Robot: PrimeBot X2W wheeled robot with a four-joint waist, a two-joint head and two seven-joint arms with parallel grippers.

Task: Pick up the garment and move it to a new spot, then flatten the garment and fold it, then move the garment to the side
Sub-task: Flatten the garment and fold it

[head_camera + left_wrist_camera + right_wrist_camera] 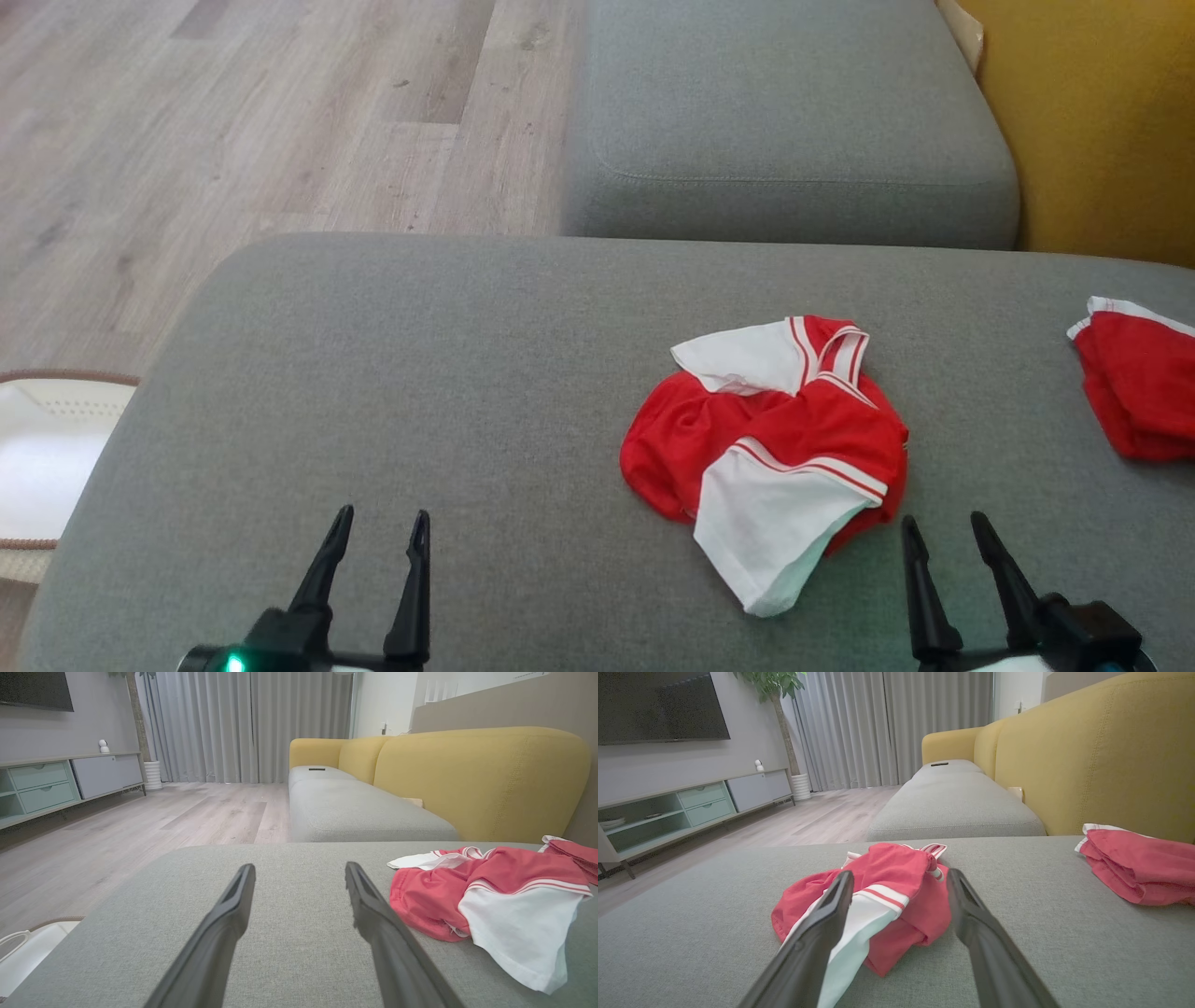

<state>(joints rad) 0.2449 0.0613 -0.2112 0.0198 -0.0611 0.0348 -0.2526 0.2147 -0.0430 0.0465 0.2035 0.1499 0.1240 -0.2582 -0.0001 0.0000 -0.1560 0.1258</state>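
Garment (766,448): red and white, crumpled in a heap on the grey seat cushion (373,373), right of its middle and towards the near edge; not held.

Right gripper (943,520): fingers parted, grasping nothing; it sits at the near edge, just beside the heap's near right side; in the right wrist view the heap lies directly ahead, showing between the two fingers.

Left gripper (384,513): fingers parted, grasping nothing; it sits at the near edge, well apart from the heap, which lies off to its right over bare cushion.

The head view gives the layout from above, with a white basket (37,448) on the floor past the cushion's left edge; the right wrist view gives the room beyond: a television (658,707), a potted plant (773,686), a low cabinet (691,807), grey curtains (896,723) and the sofa's yellow backrest (1101,760).

Count: two grippers, two fingers each; two garments, the second red garment (1139,392) at the cushion's right edge, apart from the first; one basket.
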